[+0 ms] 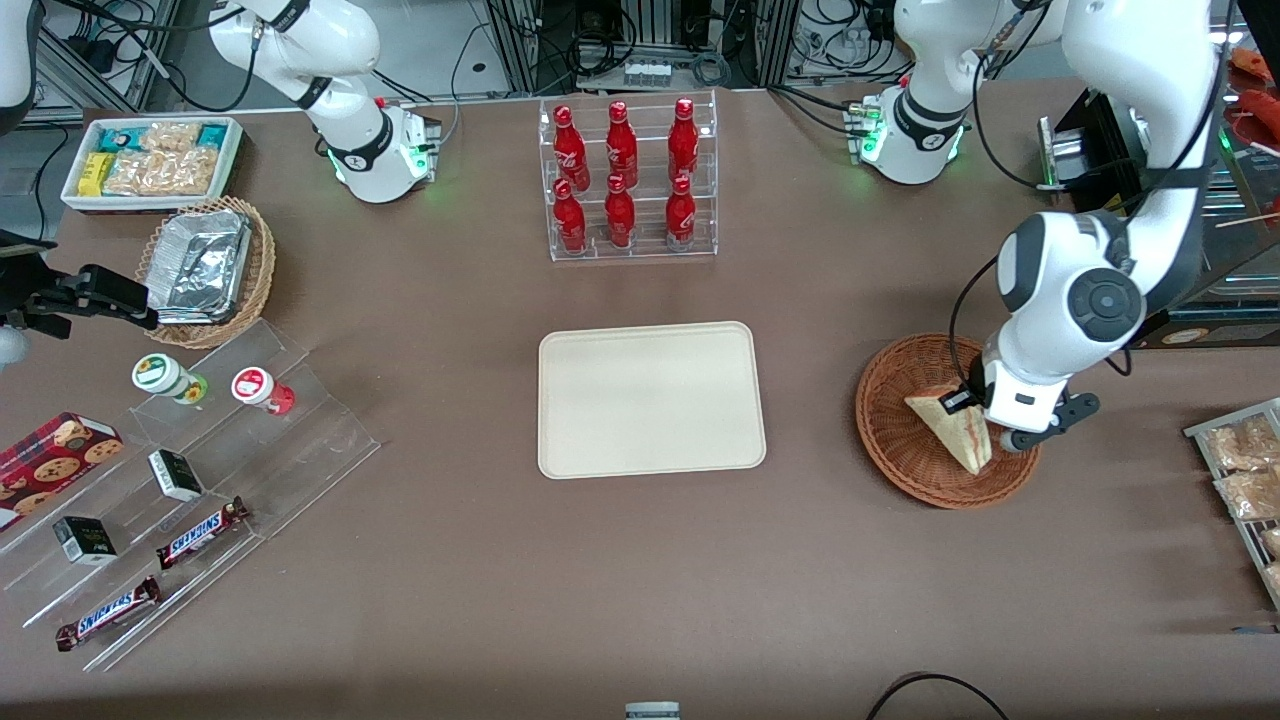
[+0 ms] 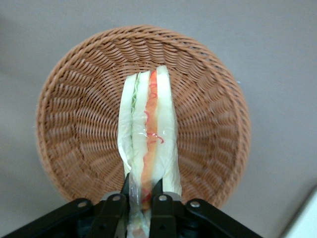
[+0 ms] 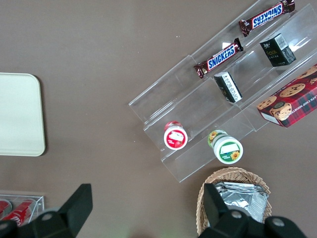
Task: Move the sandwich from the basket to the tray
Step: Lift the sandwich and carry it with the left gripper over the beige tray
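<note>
The sandwich (image 1: 948, 428), a clear-wrapped pale wedge with red, orange and green filling, is held cut edge up over the reddish-brown wicker basket (image 1: 900, 460). My left gripper (image 1: 980, 425) is shut on its end. In the left wrist view the two black fingers (image 2: 159, 192) pinch the sandwich (image 2: 148, 124) at its nearer end, with the gripper (image 2: 142, 192) above the basket (image 2: 74, 79). Whether the sandwich's lower tip still touches the weave I cannot tell. The cream tray (image 1: 650, 400) lies flat mid-table, toward the parked arm's end from the basket, and holds nothing.
A clear rack of red bottles (image 1: 632, 180) stands farther from the front camera than the tray. Bagged snacks on a rack (image 1: 1245, 470) lie at the working arm's end. A foil-filled basket (image 1: 205, 270), white snack bin (image 1: 150, 160) and acrylic steps (image 1: 200, 470) sit at the parked arm's end.
</note>
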`<state>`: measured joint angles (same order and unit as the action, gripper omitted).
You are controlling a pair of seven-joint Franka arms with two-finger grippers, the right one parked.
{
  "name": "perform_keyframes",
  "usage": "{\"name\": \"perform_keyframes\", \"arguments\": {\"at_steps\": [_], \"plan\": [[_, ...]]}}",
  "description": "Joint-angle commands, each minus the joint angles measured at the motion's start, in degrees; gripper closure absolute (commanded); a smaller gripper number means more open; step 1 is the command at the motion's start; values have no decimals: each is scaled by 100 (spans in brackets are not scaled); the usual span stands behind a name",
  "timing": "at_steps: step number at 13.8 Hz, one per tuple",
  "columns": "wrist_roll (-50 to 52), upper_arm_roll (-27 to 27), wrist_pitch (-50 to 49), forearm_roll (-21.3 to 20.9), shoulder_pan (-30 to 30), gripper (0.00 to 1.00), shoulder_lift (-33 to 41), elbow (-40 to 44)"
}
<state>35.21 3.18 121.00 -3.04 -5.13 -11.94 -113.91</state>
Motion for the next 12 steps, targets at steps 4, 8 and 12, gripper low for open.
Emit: {"name": "perform_keyframes", "arguments": {"at_steps": [4,8,12], "plan": [[127,-10,-2132,-56,-1076,100,-168,2274],[188,-10,-2160,-4,-1833,100,-388,2689],[434,-2,-2081,23,-2544,100,-1116,3199]]}}
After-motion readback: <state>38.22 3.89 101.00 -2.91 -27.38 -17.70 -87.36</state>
